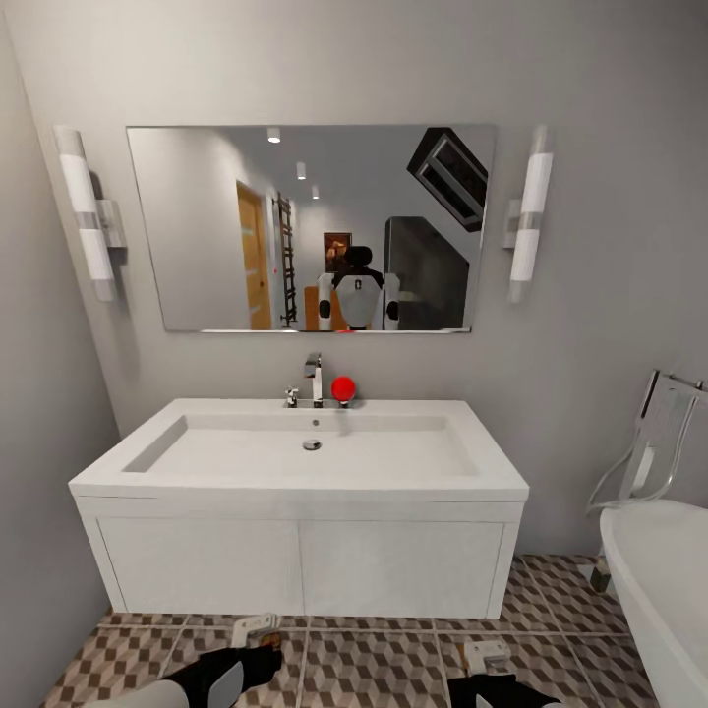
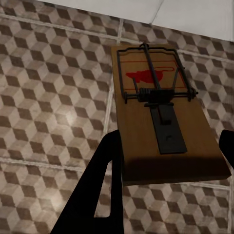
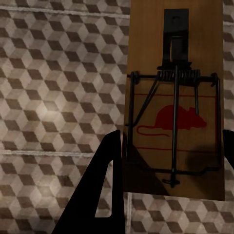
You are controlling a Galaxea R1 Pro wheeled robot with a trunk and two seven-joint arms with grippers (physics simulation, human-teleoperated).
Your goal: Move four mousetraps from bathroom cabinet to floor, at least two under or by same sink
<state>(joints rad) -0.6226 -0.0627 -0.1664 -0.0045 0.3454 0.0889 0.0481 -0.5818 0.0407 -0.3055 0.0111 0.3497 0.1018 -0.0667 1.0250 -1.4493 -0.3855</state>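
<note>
- Left tool (image 2: 168,161) clamped on a mousetrap (image 2: 163,112): board between the dark fingers (image 2: 97,190), spring bar and red mouse print facing the camera, held above the bathroom floor (image 2: 48,97).
- Right tool (image 3: 168,180) gripping a second mousetrap (image 3: 175,97) the same way, over the cube-pattern tiles (image 3: 53,97).
- Head view: both tools low in frame, left (image 1: 258,634) and right (image 1: 487,657), near the foot of the bathroom sink (image 1: 300,565).
- Sink unit white, flat door panels, standing on the tiled floor (image 1: 374,669); chrome tap (image 1: 314,379) and red ball (image 1: 342,388) at the basin's back edge.
- Mirror (image 1: 310,226) above, flanked by two wall lamps (image 1: 88,226); white bathtub (image 1: 659,570) at right.
</note>
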